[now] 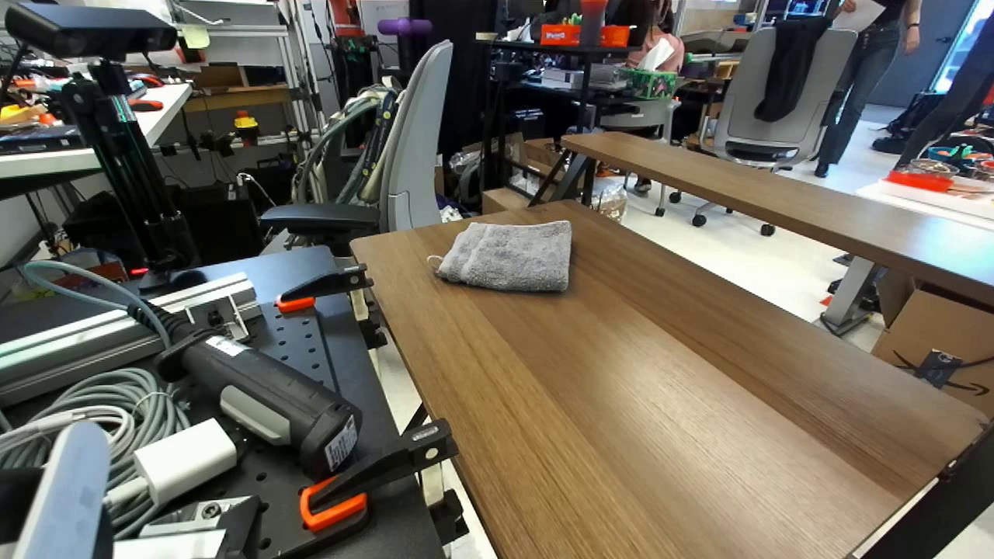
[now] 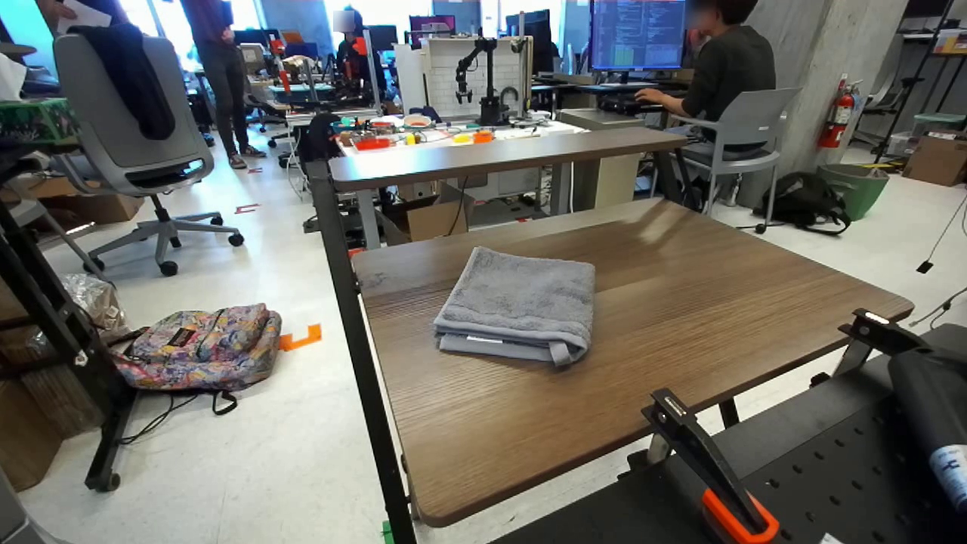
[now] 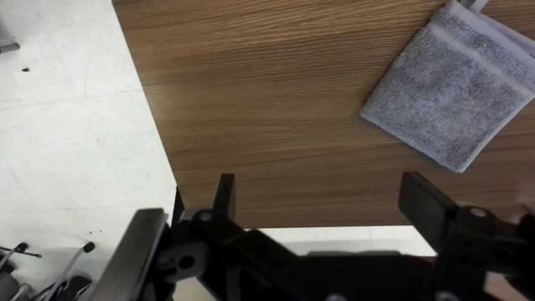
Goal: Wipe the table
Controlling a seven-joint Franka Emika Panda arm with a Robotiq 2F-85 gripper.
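Note:
The table [image 1: 660, 388] is a brown wood-grain top with rounded corners, and it also shows in an exterior view [image 2: 718, 302] and in the wrist view [image 3: 250, 104]. A folded grey cloth [image 1: 512, 256] lies flat on it near one end, and also shows in an exterior view [image 2: 521, 298]. In the wrist view the cloth [image 3: 447, 96] is at the upper right, partly cut off by the frame. My gripper [image 3: 319, 179] is open, with nothing between its fingers. It is over the table near an edge, apart from the cloth. The gripper is not visible in either exterior view.
A raised wooden shelf [image 1: 776, 194] runs along one side of the table. A dark post [image 2: 355, 340] stands at one table end. A black perforated bench [image 1: 295, 341] with clamps [image 1: 388, 466], a handheld tool [image 1: 264, 396] and cables adjoins the other side. A grey chair [image 1: 419, 155] stands close by.

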